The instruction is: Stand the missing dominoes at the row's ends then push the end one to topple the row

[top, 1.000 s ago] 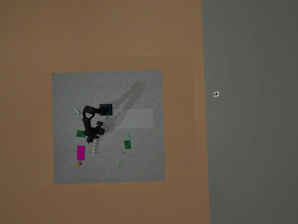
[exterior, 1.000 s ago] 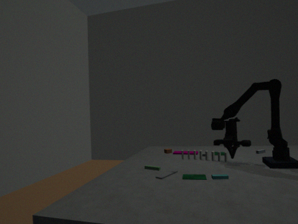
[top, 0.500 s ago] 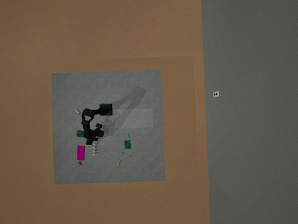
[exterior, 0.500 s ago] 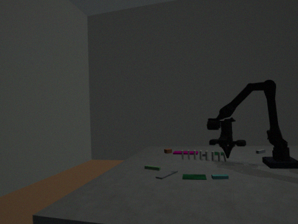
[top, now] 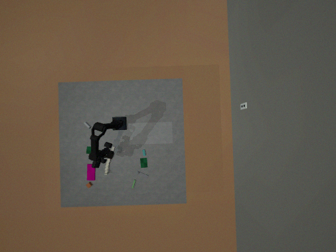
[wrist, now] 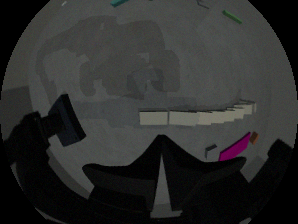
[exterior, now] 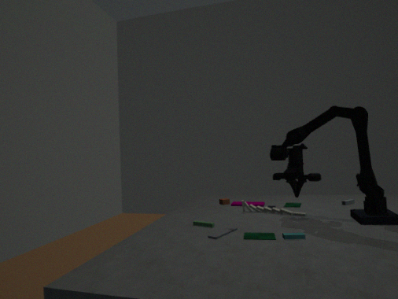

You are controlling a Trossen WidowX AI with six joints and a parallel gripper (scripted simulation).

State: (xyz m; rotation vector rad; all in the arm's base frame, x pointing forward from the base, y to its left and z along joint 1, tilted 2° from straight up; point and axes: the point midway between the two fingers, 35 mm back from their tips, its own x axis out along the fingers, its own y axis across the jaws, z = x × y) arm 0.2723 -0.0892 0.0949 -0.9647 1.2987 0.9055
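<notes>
Hanging above the bench (top: pixel 159 186) (exterior: pixel 165 256) (wrist: pixel 115 30), nearer the arm's base than the magenta slab (top: pixel 91 172) (exterior: pixel 248 204) (wrist: pixel 235 146) is, the jaws are shut with nothing between their fingertips (exterior: pixel 296 193). Alongside the slab and past it towards the base runs the row of cream dominoes (top: pixel 107 166) (exterior: pixel 267 208) (wrist: pixel 183 118), mostly toppled and overlapping, tops away from the base; the far-end one (exterior: pixel 243 207) looks upright. The orange block (top: pixel 89 184) (exterior: pixel 224 201) (wrist: pixel 254 138) sits just beyond the slab.

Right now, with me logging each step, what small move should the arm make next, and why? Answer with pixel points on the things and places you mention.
Probably lift the closed end effector (top: pixel 111 154) (exterior: pixel 296 196) (wrist: pixel 161 137) slightly and wait: the domino row (top: pixel 107 166) (exterior: pixel 271 209) (wrist: pixel 183 118) is toppling, only its far-end domino (exterior: pixel 243 206) looks nearly upright, and another push seems unneeded.
</notes>
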